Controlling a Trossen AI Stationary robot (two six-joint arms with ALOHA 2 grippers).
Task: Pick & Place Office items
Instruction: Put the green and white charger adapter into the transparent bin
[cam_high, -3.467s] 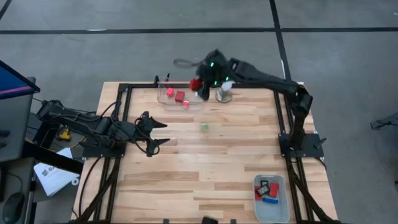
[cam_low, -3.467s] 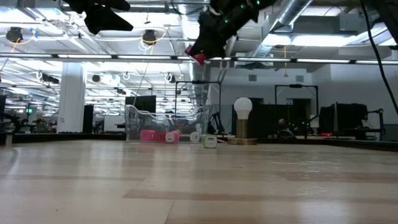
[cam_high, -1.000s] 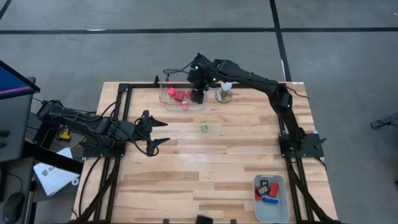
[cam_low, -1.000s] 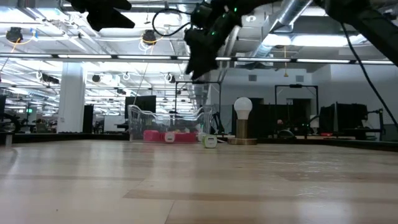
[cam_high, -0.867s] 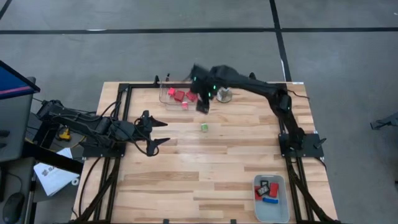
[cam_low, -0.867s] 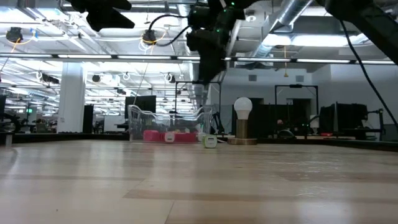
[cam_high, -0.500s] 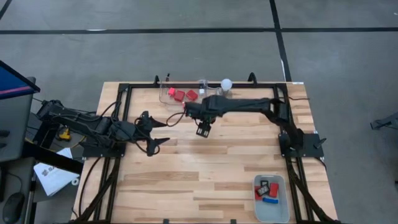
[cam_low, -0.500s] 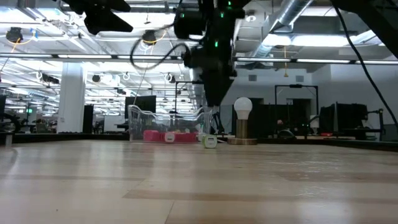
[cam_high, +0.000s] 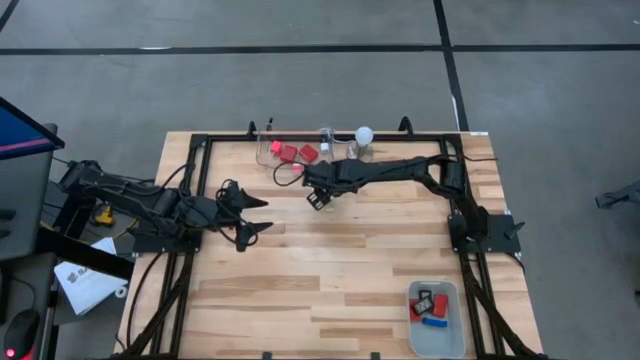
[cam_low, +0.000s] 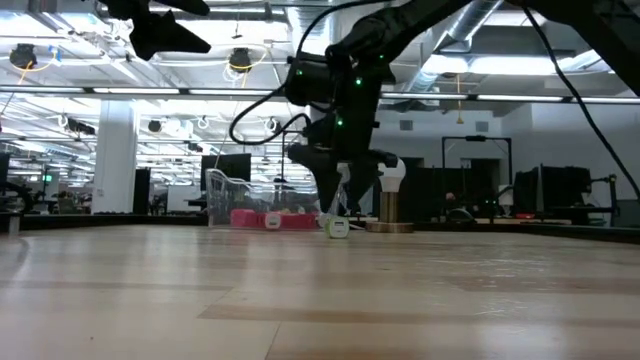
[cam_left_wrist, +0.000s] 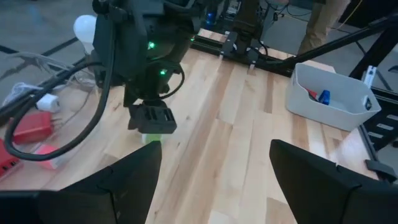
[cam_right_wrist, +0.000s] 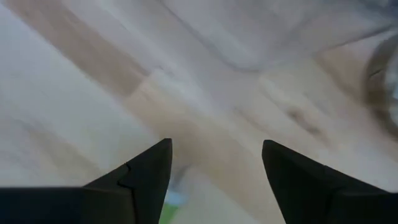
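Observation:
A small green-and-white piece lies alone on the wooden table, left of its middle line. My right gripper hangs open just above it with its fingers pointing down, and touches nothing. In the left wrist view the green piece shows right under that gripper. In the high view the gripper partly hides the piece. Red and pink pieces lie in a clear container at the far edge. My left gripper waits open at the table's left.
A white ball on a round metal base stands right of the clear container. A white bin at the near right holds red, black-and-white and blue pieces. Black frame rails run along the table's sides.
My right gripper has left the clear container, moved toward the near edge and sunk down over the green piece, rolling its wrist as it went. Its fingers stay apart.

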